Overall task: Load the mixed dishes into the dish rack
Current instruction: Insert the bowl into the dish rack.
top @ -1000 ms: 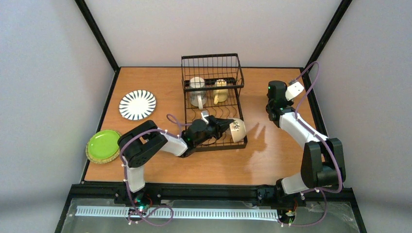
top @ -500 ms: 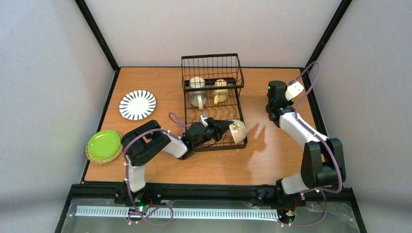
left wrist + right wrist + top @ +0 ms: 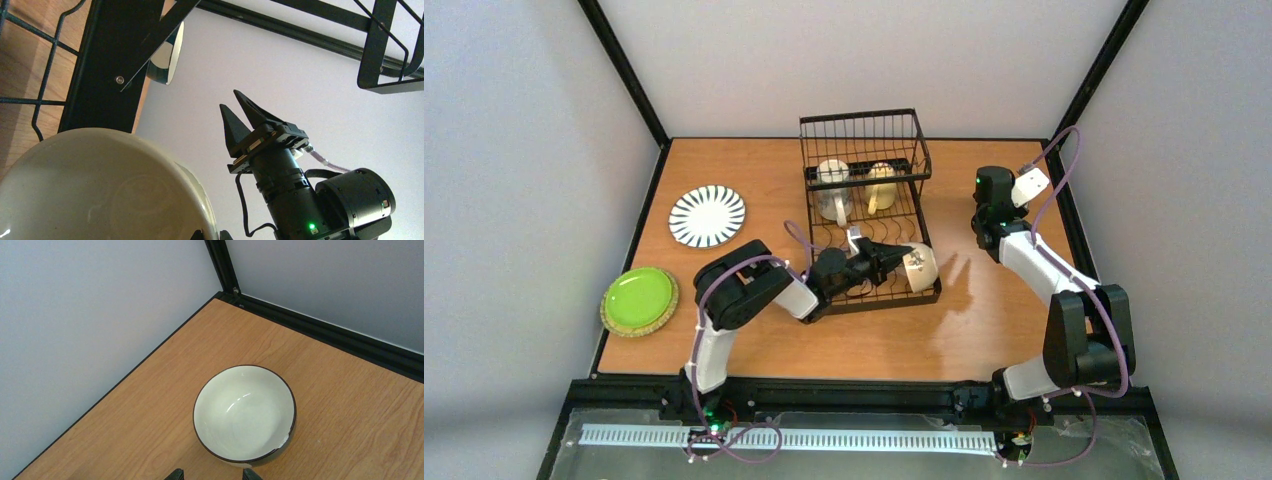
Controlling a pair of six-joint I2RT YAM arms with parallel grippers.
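My left gripper [image 3: 902, 262] is shut on the rim of the cream bowl [image 3: 917, 269], which it holds on edge over the near right end of the black wire dish rack [image 3: 871, 232]. That bowl [image 3: 100, 190] fills the lower left of the left wrist view. A cream mug [image 3: 831, 187] and a yellow mug [image 3: 880, 186] sit in the rack's far part. My right gripper [image 3: 213, 474] is open above the table, just short of a dark-rimmed, white-lined bowl [image 3: 244, 412]. The teal-and-white bowl [image 3: 167, 57] shows past the rack wires. The striped plate [image 3: 707, 215] and the lime-green plate [image 3: 637, 297] lie at the left.
The lime-green plate rests on a tan plate [image 3: 667, 306] near the table's left edge. The right arm [image 3: 1034, 265] stands by the back right corner, close to the black frame posts [image 3: 222, 265] and grey walls. My right gripper [image 3: 240, 117] shows in the left wrist view.
My left arm has pushed further right and away with the cream bowl. The rack has shifted slightly to the right. The right arm has not moved.
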